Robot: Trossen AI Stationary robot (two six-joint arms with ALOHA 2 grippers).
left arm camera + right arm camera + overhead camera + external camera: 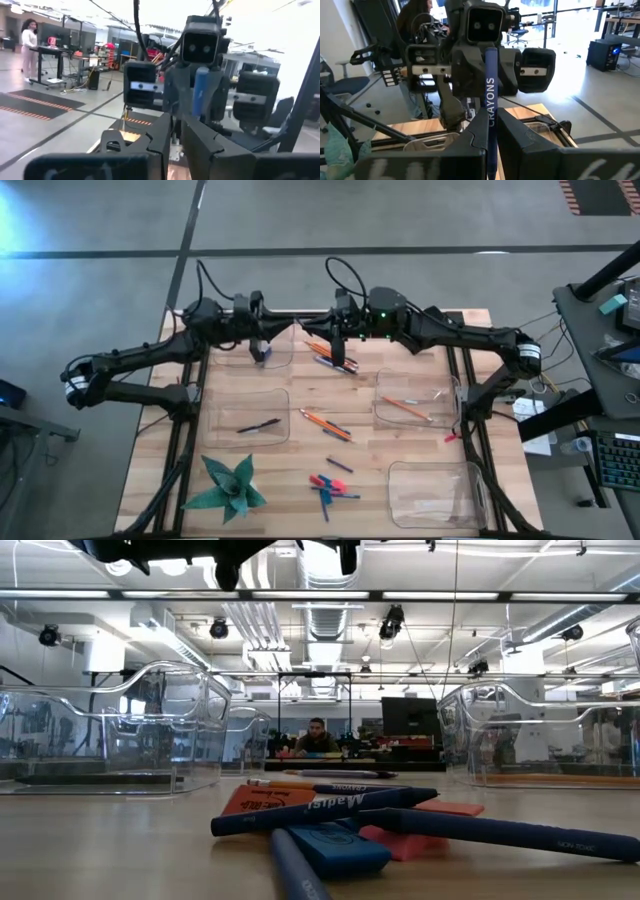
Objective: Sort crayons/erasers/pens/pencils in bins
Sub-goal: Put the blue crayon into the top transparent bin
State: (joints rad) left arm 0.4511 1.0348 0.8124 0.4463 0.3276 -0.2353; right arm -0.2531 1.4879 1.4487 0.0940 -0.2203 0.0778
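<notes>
My right gripper [491, 135] hangs above the table's far middle [345, 348], shut on a dark blue crayon [490, 90] printed CRAYONS. My left gripper [177, 137] faces it from the left, over the far-left bin [282, 356]. Its fingers are together and nothing shows between them. The left wrist view shows the crayon [200, 92] standing upright in the right gripper. Orange pencils [325, 423] lie flat on the table's middle. Red and blue erasers [335, 850] lie among blue sticks near the front. One pencil [405, 407] lies in the right bin [440, 392]. My right gripper pinches the crayon's shaft just below the printed word [490, 120] between its two fingers. The fingers are level and point toward the table's left, lying across the crayon. The crayon stands upright in the hold, well clear of the table.
A black pen [258, 425] lies in the mid-left bin [222, 405]. A fourth bin [435, 490] stands at the near right. More pencils and pens [322, 350] lie below the grippers. A green leafy ornament [228, 485] sits at the near left. A person sits far behind the table [316, 737].
</notes>
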